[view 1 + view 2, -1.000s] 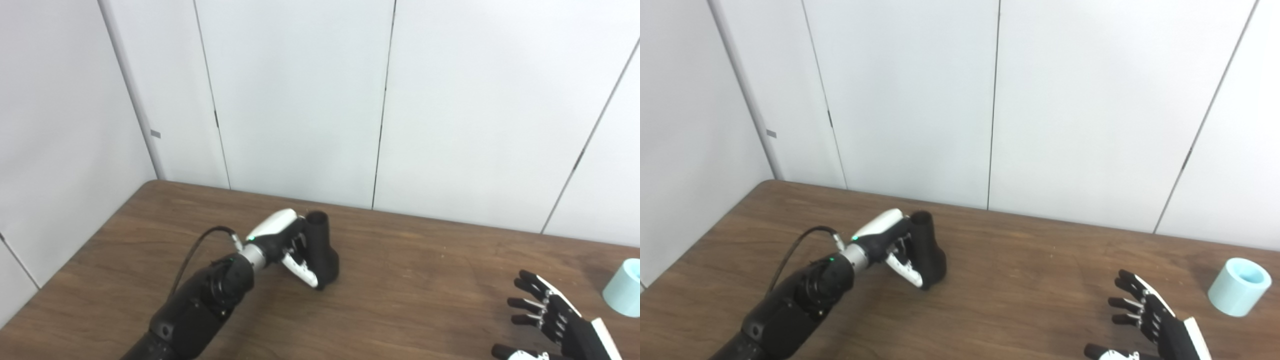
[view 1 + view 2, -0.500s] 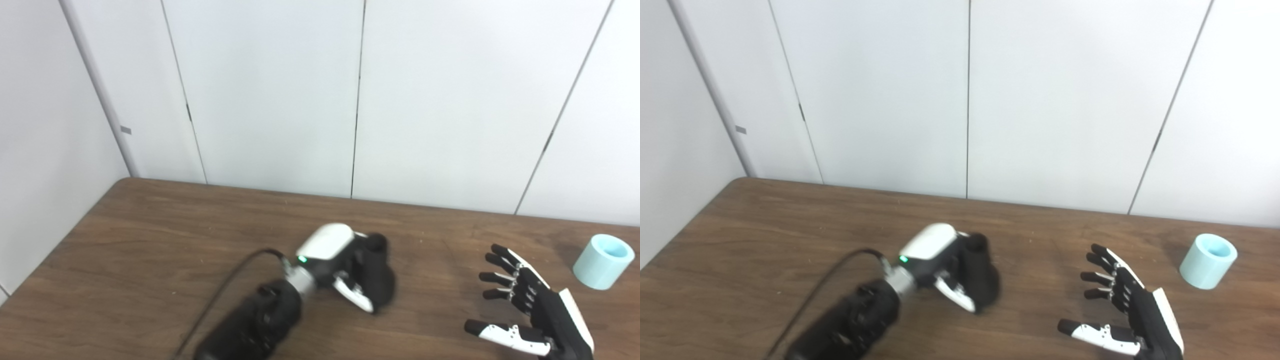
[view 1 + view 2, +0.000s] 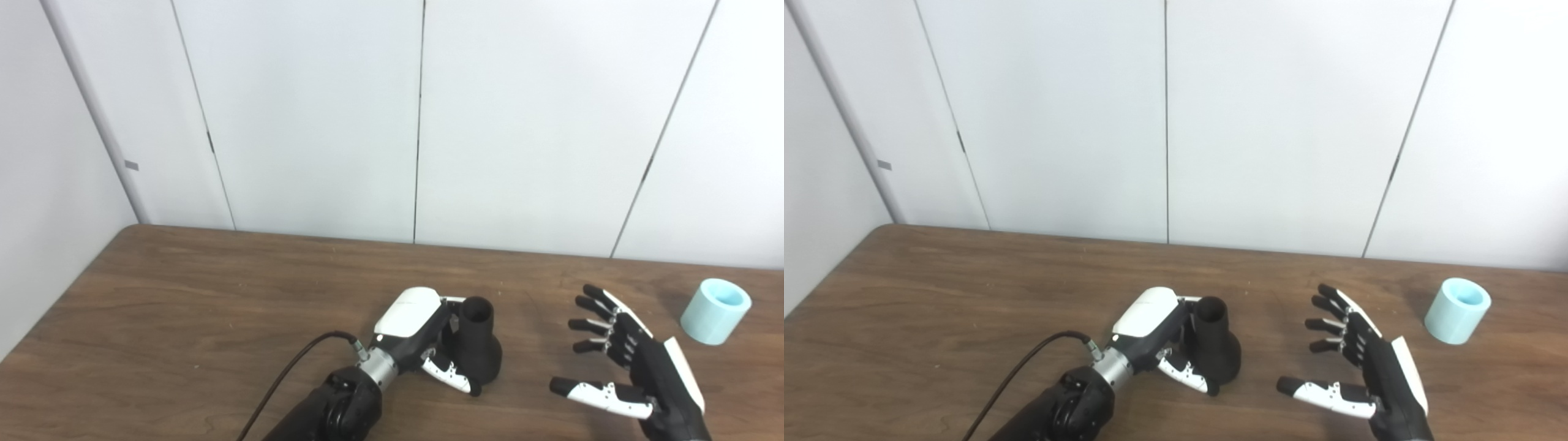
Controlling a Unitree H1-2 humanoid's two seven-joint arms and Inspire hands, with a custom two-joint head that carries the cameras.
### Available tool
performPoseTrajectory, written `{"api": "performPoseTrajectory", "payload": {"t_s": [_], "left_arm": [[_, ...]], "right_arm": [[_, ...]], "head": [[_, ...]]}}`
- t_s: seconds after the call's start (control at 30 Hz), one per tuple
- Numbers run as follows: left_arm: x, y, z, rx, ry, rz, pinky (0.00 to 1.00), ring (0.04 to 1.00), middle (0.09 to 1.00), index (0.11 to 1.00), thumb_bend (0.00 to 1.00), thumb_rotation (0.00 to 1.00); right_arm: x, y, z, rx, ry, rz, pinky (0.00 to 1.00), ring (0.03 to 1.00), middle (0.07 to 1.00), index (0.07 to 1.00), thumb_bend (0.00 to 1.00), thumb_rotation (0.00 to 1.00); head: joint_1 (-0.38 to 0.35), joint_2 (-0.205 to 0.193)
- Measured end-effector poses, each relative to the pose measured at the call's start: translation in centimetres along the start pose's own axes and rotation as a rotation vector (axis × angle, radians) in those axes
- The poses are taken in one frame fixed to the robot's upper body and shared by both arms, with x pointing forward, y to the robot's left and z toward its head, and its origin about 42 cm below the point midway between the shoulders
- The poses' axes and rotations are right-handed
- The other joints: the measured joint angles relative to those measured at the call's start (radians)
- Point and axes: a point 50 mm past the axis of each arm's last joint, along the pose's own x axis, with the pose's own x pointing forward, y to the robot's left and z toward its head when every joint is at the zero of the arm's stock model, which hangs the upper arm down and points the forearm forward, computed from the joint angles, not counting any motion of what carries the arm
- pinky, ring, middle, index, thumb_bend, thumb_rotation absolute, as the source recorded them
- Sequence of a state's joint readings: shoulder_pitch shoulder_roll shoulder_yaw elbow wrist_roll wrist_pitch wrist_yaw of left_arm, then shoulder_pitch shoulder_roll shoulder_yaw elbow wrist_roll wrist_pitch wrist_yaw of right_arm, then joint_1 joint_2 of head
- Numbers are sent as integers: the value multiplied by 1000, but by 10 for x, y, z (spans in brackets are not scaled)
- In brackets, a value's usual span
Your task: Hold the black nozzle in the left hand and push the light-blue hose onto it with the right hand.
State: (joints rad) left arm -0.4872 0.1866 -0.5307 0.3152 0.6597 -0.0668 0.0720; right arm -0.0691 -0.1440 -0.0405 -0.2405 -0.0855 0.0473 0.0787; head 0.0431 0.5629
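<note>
Left hand point(image 3: 422, 340) wraps the black nozzle point(image 3: 478, 349), which stands upright, matte, flared at its base, on the wood-grain tabletop point(image 3: 184, 306). Right hand point(image 3: 631, 367) hovers right of the nozzle, fingers spread wide, holding nothing. Light-blue hose point(image 3: 715, 310), a short smooth cylinder, sits farther right, untouched.

The left hand point(image 3: 422, 334) has carried the black nozzle point(image 3: 478, 349) rightward and nearer along the table point(image 3: 184, 306), away from the far-left area toward the middle. The right hand point(image 3: 631, 367), fingers spread and holding nothing, has risen further into view and reached farther, toward the light-blue hose point(image 3: 715, 310).
</note>
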Motion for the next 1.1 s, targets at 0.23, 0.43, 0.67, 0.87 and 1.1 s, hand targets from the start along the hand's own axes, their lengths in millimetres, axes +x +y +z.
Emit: {"api": "performPoseTrajectory", "payload": {"t_s": [0.23,0.43,0.67,0.87,1.1], "left_arm": [[6,0,-4,20,-35,-23,244,351,401,503,520,0],[8,4,-8,56,-49,-49,242,355,394,498,520,0],[8,12,-14,99,-56,-92,298,385,400,496,521,0],[4,16,-19,112,-55,-97,332,394,402,501,521,0],[2,16,-26,103,-77,-90,313,407,420,505,523,0]], "right_arm": [[-1,-13,21,-3,-55,-31,600,735,840,870,777,200],[4,-51,38,-73,-88,-77,595,720,829,868,825,259],[37,-84,81,-316,-78,-96,499,663,802,845,800,158],[60,-126,122,-561,-39,-135,529,683,796,822,788,117],[87,-142,116,-656,81,-89,540,697,794,810,764,84]], "head": [[-69,9],[-115,6],[-265,-14],[-370,-41],[-433,-77]]}}
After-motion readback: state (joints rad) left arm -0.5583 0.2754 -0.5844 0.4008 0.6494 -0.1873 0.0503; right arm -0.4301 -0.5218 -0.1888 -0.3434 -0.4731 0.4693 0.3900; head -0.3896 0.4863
